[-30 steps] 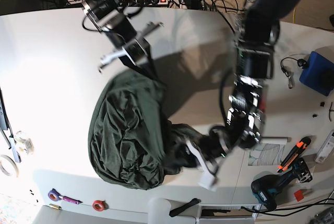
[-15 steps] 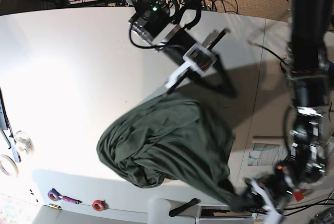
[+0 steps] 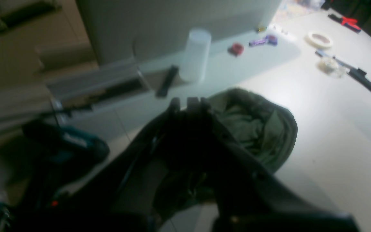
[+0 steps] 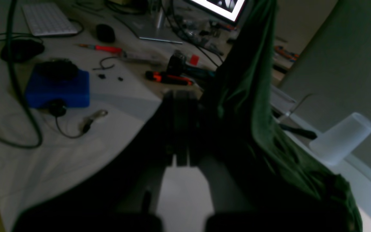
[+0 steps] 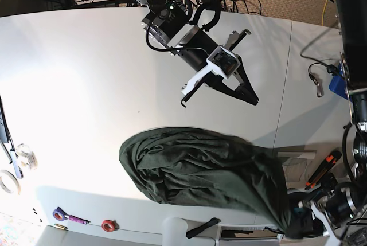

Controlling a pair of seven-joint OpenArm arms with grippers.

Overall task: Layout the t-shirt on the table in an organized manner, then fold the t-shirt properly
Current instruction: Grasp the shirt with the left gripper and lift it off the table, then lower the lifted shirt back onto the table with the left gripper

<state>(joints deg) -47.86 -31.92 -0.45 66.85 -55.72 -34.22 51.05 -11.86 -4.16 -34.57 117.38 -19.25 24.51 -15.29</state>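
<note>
T-shirt (image 5: 200, 168), pinched by left gripper (image 5: 299, 226), reaches table (image 5: 74, 85) edge; right gripper (image 5: 253, 100) clenched, apart.

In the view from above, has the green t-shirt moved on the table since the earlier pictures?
Yes. The t-shirt has shifted toward that view's right: its left edge was left of the red tape roll, now right of it.
</note>
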